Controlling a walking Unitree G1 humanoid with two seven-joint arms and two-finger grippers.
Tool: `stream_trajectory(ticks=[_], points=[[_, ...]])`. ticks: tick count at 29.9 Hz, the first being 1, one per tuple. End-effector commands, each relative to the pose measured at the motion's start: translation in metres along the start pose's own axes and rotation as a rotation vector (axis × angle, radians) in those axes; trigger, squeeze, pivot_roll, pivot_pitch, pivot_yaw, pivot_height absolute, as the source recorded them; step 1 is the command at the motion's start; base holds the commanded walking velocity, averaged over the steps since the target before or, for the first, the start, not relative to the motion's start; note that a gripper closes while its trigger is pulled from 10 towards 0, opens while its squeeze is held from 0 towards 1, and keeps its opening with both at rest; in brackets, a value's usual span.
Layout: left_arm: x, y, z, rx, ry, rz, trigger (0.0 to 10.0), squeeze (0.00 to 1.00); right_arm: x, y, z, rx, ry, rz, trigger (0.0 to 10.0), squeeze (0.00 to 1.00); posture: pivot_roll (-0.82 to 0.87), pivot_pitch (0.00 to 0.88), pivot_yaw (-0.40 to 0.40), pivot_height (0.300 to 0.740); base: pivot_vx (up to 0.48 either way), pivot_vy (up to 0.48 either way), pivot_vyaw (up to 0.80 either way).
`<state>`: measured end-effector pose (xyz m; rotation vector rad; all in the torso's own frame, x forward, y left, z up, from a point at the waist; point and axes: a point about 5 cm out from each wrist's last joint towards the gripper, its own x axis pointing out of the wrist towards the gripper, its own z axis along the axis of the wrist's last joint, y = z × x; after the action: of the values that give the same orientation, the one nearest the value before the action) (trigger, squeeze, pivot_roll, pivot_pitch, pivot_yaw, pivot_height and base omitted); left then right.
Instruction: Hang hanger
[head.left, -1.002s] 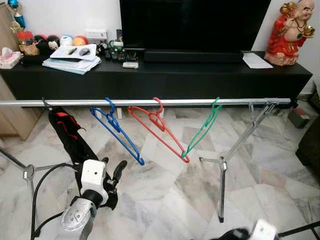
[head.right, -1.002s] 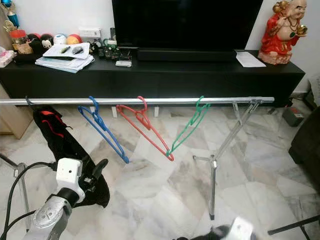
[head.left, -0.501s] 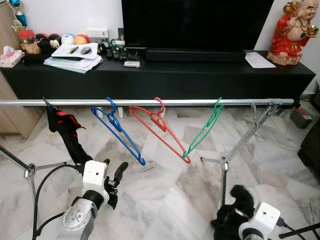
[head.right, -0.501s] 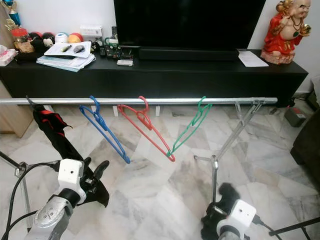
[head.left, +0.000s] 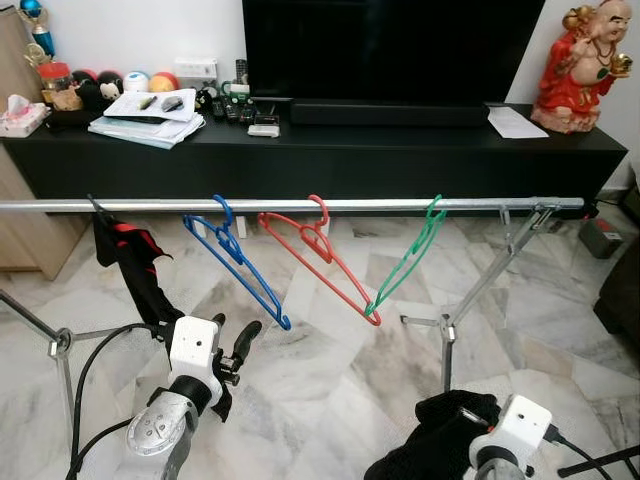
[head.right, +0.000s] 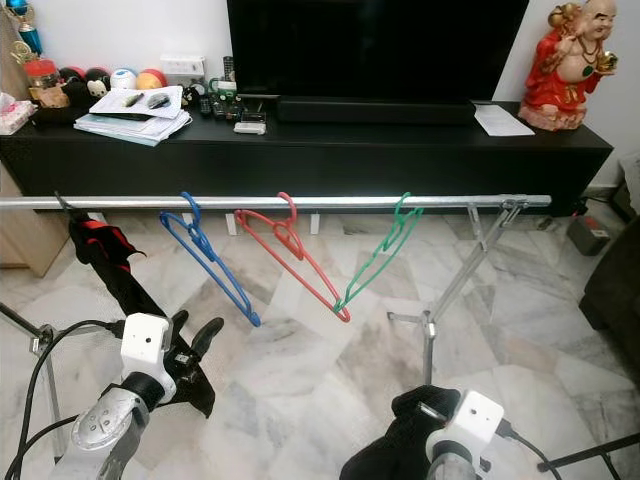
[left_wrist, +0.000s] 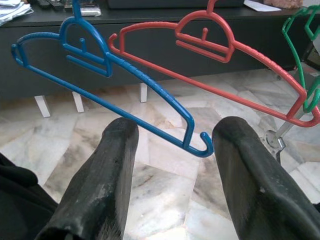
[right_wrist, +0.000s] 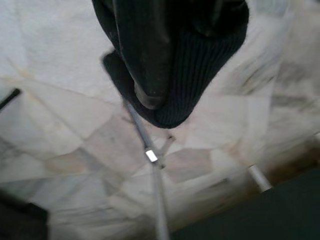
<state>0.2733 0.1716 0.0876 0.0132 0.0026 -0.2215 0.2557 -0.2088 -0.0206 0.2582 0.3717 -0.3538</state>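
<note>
The left arm reaches forward on the near left. Its left gripper (left_wrist: 167, 165) points far ahead, with its two black fingers (left_wrist: 102, 190) spread wide apart. On the near right, the right gripper (right_wrist: 165, 55) is closed on a black cloth (head.left: 430, 440).

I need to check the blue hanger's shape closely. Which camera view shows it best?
The left wrist view: the blue hanger spans it large and sharp, beyond the open left pincer, beside the red hanger. Both eye views show it small, hanging tilted on the rail.
</note>
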Motion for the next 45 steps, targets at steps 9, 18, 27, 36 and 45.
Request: stream_trajectory(ticks=[9, 18, 27, 36, 45], points=[[-0.002, 0.002, -0.002, -0.006, 0.009, 0.018, 10.0, 0.0, -0.002, 0.005, -0.011, -0.019, 0.076, 0.039, 10.0, 0.0, -0.03, 0.1, -0.031, 0.74, 0.0, 0.0, 0.0], [-0.001, 0.0, -0.002, -0.008, 0.005, 0.016, 10.0, 0.0, -0.008, 0.003, -0.024, -0.033, 0.134, 0.049, 10.0, 0.0, -0.03, 0.103, -0.029, 0.74, 0.144, 0.0, 0.0], [0.0, 0.001, -0.001, -0.007, 0.002, 0.02, 10.0, 0.0, -0.009, 0.001, -0.025, -0.034, 0.143, 0.044, 10.0, 0.0, -0.04, 0.106, -0.029, 0.74, 0.29, 0.0, 0.0], [0.0, 0.0, -0.001, -0.01, -0.002, 0.024, 10.0, 0.0, -0.009, 0.001, -0.026, -0.034, 0.152, 0.045, 10.0, 0.0, -0.03, 0.111, -0.032, 0.74, 0.312, 0.0, 0.0], [-0.001, -0.001, 0.0, -0.016, -0.01, 0.029, 10.0, 0.0, -0.01, 0.001, -0.028, -0.037, 0.164, 0.045, 10.0, 0.0, -0.03, 0.115, -0.037, 0.74, 0.277, 0.0, 0.0]])
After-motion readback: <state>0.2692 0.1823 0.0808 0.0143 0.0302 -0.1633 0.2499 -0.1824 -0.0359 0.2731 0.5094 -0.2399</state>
